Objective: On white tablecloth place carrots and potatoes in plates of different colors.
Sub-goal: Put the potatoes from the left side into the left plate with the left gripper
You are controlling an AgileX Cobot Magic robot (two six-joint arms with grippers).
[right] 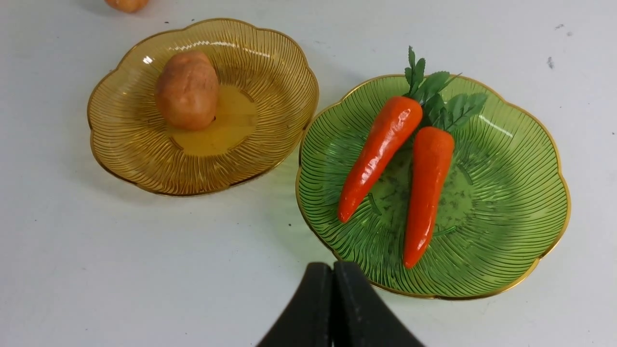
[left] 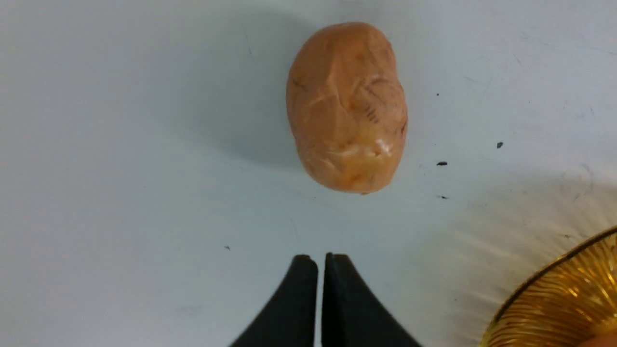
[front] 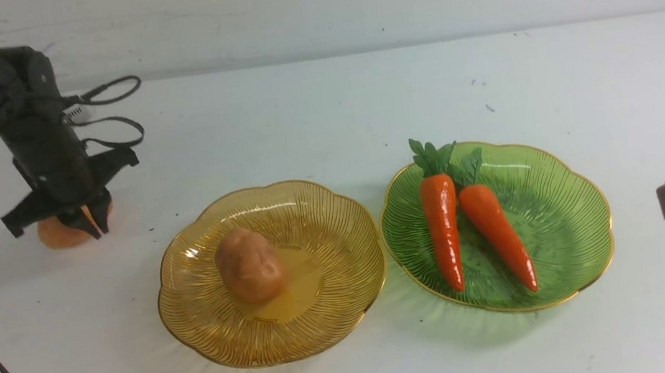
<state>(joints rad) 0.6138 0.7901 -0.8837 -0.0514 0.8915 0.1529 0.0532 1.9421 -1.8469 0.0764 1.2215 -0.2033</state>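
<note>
Carrots done in the green plate, one potato in the amber plate, last potato loose on the table by my left hand, pressed together on nothing.

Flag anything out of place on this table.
One potato lies on the white tablecloth, outside the amber plate that holds the other potato. The left jaws are shut empty, short of it.
</note>
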